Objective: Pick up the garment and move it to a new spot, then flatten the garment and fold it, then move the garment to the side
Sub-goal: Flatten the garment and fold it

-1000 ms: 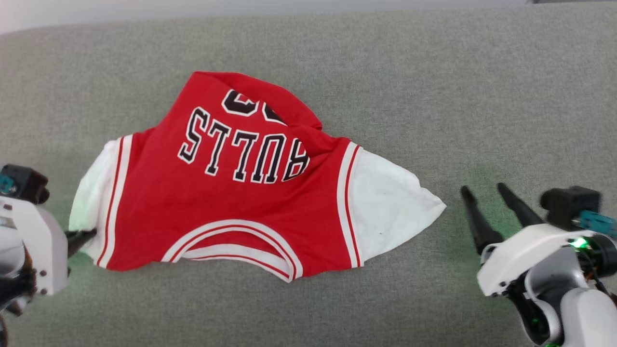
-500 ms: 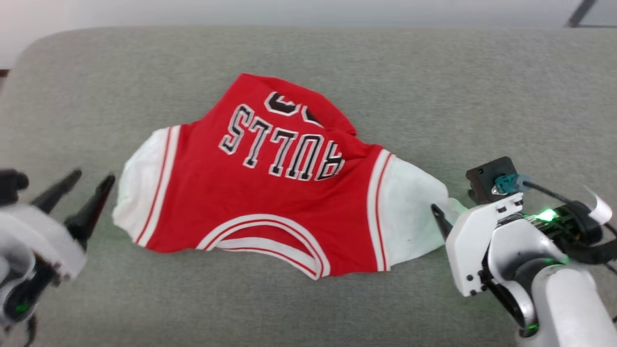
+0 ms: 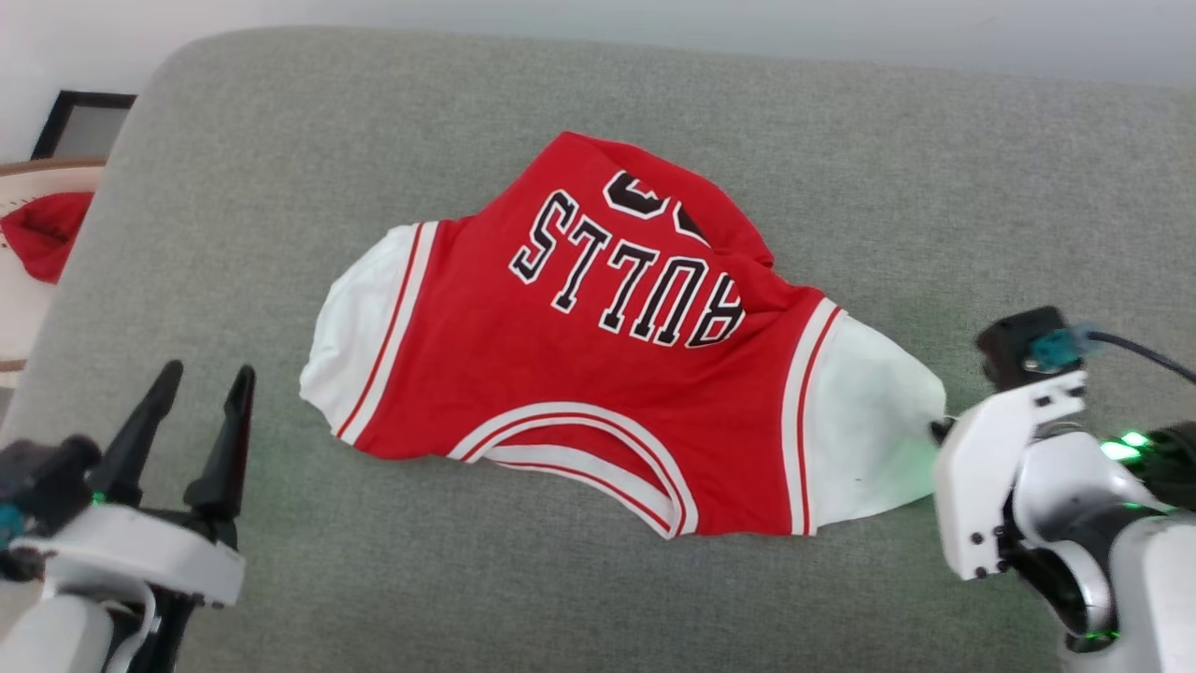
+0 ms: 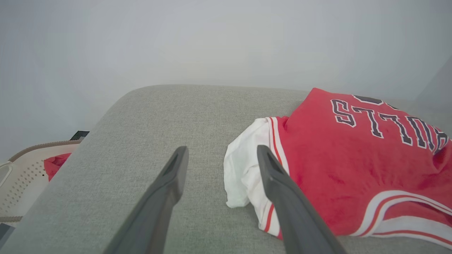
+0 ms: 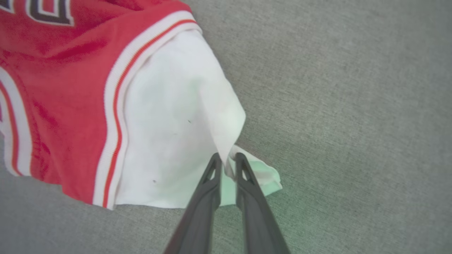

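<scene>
LAUNDRY DRILL: The garment [image 3: 598, 374], a red jersey with white sleeves, lies spread but rumpled in the middle of the grey upholstered surface [image 3: 841, 140]. Its collar is toward the near edge and its far part is bunched, so the number is half hidden. We see the right end effector [image 5: 227, 157] at the jersey's right, its fingers drawn together on the tip of the right sleeve [image 5: 176, 116] with a fold of white cloth caught between them. The left end effector [image 3: 208, 372] hovers near and to the left of the left sleeve [image 3: 350, 346], fingers apart, holding nothing and clear of the cloth. We judge the work to be at the flattening step, with one sleeve gripped and the other not yet taken. Whether the garment already lies at its new spot we cannot tell. The fold and the move to the side are left to do. A plain red scrap [image 3: 42, 238] sits in a pale basket [image 4: 21, 183] beyond the left edge.
</scene>
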Controlling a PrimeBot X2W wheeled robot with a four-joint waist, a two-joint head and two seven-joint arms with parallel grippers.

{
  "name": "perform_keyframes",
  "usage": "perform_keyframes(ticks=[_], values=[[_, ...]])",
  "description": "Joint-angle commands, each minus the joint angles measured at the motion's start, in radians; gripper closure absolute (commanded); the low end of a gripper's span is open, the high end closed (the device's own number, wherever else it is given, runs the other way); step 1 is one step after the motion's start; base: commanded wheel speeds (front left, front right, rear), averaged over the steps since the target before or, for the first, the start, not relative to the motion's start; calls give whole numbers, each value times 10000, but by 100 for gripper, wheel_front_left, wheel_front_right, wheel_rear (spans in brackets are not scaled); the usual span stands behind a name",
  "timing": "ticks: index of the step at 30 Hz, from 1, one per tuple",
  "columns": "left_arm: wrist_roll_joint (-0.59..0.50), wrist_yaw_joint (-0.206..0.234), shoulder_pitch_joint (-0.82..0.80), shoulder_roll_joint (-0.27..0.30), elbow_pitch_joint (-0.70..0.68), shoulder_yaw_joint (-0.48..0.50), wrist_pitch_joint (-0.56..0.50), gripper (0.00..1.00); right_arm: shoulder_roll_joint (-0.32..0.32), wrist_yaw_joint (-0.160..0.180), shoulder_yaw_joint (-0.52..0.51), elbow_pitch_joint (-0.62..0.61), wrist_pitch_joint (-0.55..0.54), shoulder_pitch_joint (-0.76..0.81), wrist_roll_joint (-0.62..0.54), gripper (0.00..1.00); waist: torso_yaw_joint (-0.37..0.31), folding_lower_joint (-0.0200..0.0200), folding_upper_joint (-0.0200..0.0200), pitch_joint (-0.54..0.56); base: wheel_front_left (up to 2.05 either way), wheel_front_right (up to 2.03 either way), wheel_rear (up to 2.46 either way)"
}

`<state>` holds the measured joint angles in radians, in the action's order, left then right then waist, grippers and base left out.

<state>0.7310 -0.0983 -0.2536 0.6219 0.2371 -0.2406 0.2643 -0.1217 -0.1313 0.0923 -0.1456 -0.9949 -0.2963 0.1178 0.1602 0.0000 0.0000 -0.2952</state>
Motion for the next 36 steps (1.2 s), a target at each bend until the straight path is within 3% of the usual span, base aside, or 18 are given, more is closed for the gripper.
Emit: perform_keyframes(ticks=[1,5,9,20,28,29,30,31,36], values=[[-520,-179,420,-391,-195,646,-11,0,51,10,-379,-72,105,206,8,100,-100,0,0,-67,0,0,0],[-1137,-307,978,-898,-428,1585,-11,0,170,10,-1132,-393,312,534,-156,100,-332,0,0,-154,0,0,0],[-1385,-333,1310,-1036,-739,2000,-10,0,168,10,-1989,-860,501,830,-317,100,-579,0,0,-215,0,0,0],[-1527,-333,1697,-597,-1368,2104,-10,0,345,10,-3790,-1478,844,1230,-658,100,-774,0,0,-461,0,0,0],[-1389,-333,1717,186,-1668,1578,-9,0,568,10,-4114,-889,1624,1098,-743,100,-830,0,0,-562,0,0,0],[-1341,-333,1691,341,-1719,1460,-9,0,586,10,-4113,-823,1762,1060,-692,95,-845,0,0,-552,0,0,0],[-1314,-334,1673,544,-1801,1321,-9,0,601,10,-4145,-762,1912,1014,-660,21,-871,0,0,-531,0,0,0],[-1287,-333,1634,757,-1862,1237,-9,0,618,10,-4172,-721,2060,1008,-686,0,-888,0,0,-511,0,0,0],[-865,-320,1421,2591,-2464,-12,-9,0,689,10,-4219,-940,2780,969,-445,0,-994,0,0,-344,0,0,0]])
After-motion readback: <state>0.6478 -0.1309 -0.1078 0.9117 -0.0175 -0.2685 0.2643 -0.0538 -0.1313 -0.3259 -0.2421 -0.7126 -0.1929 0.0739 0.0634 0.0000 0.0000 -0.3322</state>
